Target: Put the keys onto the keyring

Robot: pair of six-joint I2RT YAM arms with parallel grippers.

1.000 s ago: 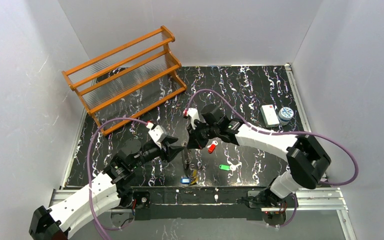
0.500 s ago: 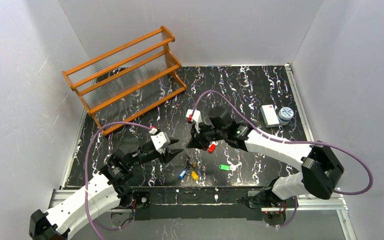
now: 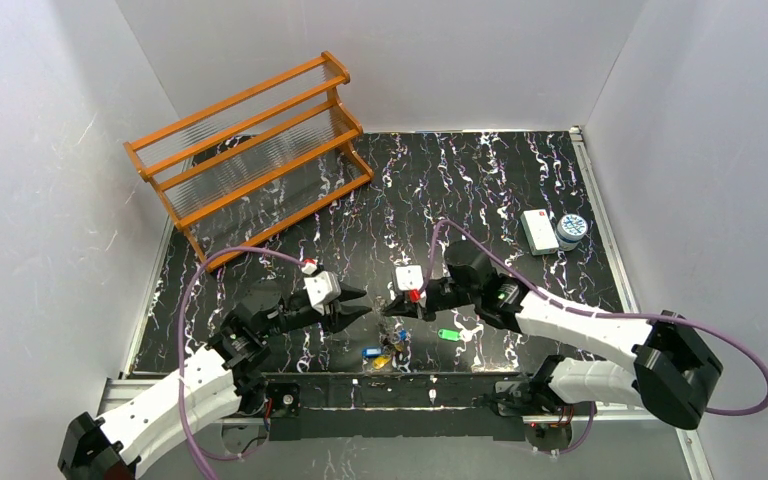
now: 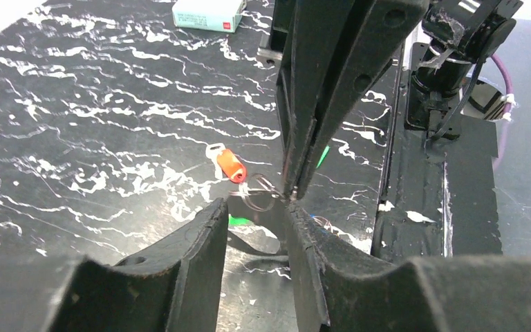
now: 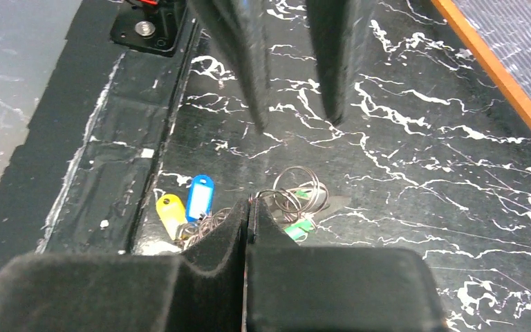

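Top view, right jaws: low over the desk (image 3: 480, 170) and closed on something too thin to tell here. The red key (image 3: 417, 296) is hidden under the right arm.
Top view, left jaws: part open and holding nothing. They face the right jaws from near, I think to be ready to take or steady the ring.
Top view, loose keys: the green key (image 3: 448, 335) lies beside the right arm. The blue key (image 3: 370, 352) and yellow key (image 3: 386, 360) hang in a bunch from the right jaws.
Top view, containers: a white box (image 3: 540, 230) and a round tin (image 3: 571, 230) stand at the far right, well apart from the work. What is inside cannot be seen.
Left wrist view, keyring: the keyring (image 4: 259, 195) is a thin wire loop pinched at the tips of the right jaws, probably so that a key can be threaded. The red key lies on the desk behind it.
Right wrist view, keyring: the loop comes out just in front of the shut jaws, with the green key touching it. The blue and yellow keys hang to its left, and it is unclear if they are joined to it.
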